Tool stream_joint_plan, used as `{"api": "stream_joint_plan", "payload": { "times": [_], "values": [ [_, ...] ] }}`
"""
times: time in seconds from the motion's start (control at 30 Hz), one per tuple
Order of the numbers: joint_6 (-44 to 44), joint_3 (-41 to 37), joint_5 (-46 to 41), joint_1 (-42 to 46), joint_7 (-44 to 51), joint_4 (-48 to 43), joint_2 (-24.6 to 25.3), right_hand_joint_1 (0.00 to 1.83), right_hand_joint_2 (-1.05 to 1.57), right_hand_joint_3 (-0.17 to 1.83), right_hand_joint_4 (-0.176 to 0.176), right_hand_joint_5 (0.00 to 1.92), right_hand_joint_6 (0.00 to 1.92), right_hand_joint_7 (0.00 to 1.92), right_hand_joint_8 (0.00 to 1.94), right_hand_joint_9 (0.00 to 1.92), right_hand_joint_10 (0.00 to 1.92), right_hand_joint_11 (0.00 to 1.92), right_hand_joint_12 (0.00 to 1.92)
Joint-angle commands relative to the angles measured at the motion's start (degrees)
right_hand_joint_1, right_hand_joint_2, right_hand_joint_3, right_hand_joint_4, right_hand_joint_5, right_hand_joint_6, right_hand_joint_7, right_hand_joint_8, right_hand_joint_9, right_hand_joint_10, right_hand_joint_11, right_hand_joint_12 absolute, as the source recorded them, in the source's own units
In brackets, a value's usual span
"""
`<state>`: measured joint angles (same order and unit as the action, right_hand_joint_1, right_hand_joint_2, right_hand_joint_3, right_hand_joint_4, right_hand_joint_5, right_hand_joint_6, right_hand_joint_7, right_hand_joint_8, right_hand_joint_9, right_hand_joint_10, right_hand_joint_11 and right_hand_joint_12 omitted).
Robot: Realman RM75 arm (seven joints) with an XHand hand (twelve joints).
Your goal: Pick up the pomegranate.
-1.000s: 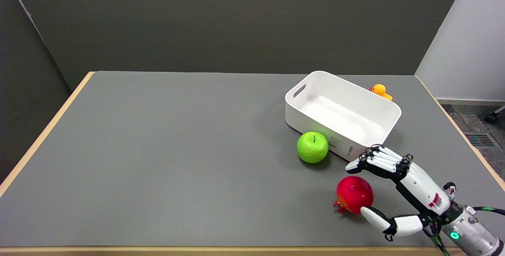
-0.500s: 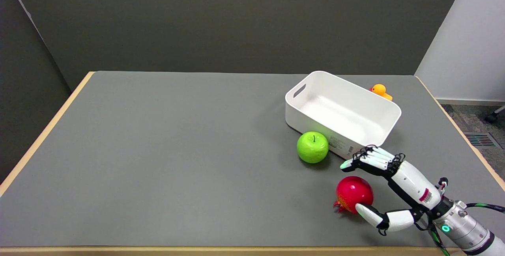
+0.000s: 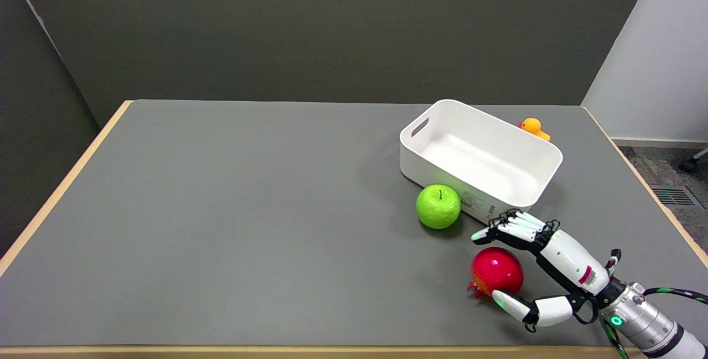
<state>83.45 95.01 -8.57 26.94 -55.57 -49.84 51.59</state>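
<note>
A red pomegranate (image 3: 496,270) lies on the grey table (image 3: 249,226) near the front right, its small crown pointing left and down. My right hand (image 3: 545,259) reaches in from the lower right and brackets the fruit. Its fingers (image 3: 511,228) stretch just past the pomegranate's far side, above it, and its thumb (image 3: 511,305) lies at the near side, close to the fruit's lower edge. The hand is spread and holds nothing; whether the thumb touches the fruit is unclear.
A green apple (image 3: 438,206) sits left of the fingers, against a white bin (image 3: 545,151) that stands just behind the hand. An orange toy duck (image 3: 533,127) is behind the bin. The table's front edge runs just below the thumb.
My right hand has slid a little to the left, farther around the pomegranate; fingers and thumb now reach farther along its sides. The pomegranate has not moved.
</note>
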Motion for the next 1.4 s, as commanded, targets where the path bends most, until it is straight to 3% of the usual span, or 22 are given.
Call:
{"api": "stream_joint_plan", "payload": {
  "times": [0.03, 0.27, 0.37, 0.53, 0.57, 0.63, 0.7, 0.77, 0.8, 0.97, 1.07, 1.4],
  "values": [
    [-1.31, 2.43, 0.17, -1.41, -0.01, 1.75, 0.14, 0.62, 0.63, 0.89, 0.08, 0.37, 0.71, 0.5, 0.53, 0.34, 0.95, 0.22, 1.41],
    [-0.83, 2.43, 0.27, -2.26, 0.38, 2.34, 0.14, 0.83, 0.65, 0.93, 0.082, 0.39, 0.78, 0.53, 0.58, 0.47, 1.08, 0.28, 1.47],
    [-0.67, 2.45, 0.65, -2.98, 0.38, 3.22, 0.14, 0.92, 0.69, 0.94, 0.088, 0.44, 0.9, 0.63, 0.77, 0.62, 1.22, 0.34, 1.52],
    [-0.15, 2.59, 0.65, -4.04, 0.38, 4.43, 0.14, 0.98, 0.7, 0.94, 0.087, 0.48, 1.02, 0.7, 0.93, 0.7, 1.3, 0.39, 1.56],
    [-0.01, 2.59, 0.65, -4.24, 0.38, 4.63, 0.14, 1.02, 0.75, 0.86, 0.082, 0.49, 1.04, 0.72, 1.0, 0.71, 1.31, 0.4, 1.56],
    [0.07, 2.59, 0.65, -4.56, 0.38, 4.87, 0.14, 1.33, 1.04, 0.33, 0.048, 0.52, 1.1, 0.8, 1.35, 0.75, 1.35, 0.42, 1.59],
    [0.31, 2.59, 0.65, -4.93, 0.38, 5.35, 0.14, 1.33, 1.02, 0.36, 0.042, 0.53, 1.13, 0.81, 1.34, 0.77, 1.37, 0.43, 1.59],
    [0.76, 2.59, 0.65, -5.46, 0.38, 5.93, 0.14, 1.2, 1.11, 0.27, -0.089, 0.6, 1.45, 0.88, 1.3, 0.82, 1.47, 0.45, 1.61],
    [1.01, 2.59, 0.65, -5.84, 0.38, 6.36, 0.14, 1.18, 1.11, 0.27, -0.103, 0.61, 1.48, 0.89, 1.3, 0.83, 1.49, 0.46, 1.62],
    [1.41, 2.59, 0.74, -7.42, 0.11, 7.86, 0.14, 1.17, 1.11, 0.3, -0.085, 0.62, 1.47, 0.87, 1.37, 0.88, 1.63, 0.56, 1.58],
    [1.41, 2.59, 0.88, -8.32, -0.02, 8.5, 0.06, 1.19, 1.11, 0.32, -0.176, 0.68, 1.47, 0.73, 1.48, 0.88, 1.79, 0.54, 1.62],
    [7.27, -0.85, -2.96, -8.75, -1.96, 4.81, -0.45, 1.18, 1.09, 0.37, -0.176, 0.68, 1.5, 0.72, 1.51, 0.87, 1.85, 0.58, 1.62]
  ]
}}
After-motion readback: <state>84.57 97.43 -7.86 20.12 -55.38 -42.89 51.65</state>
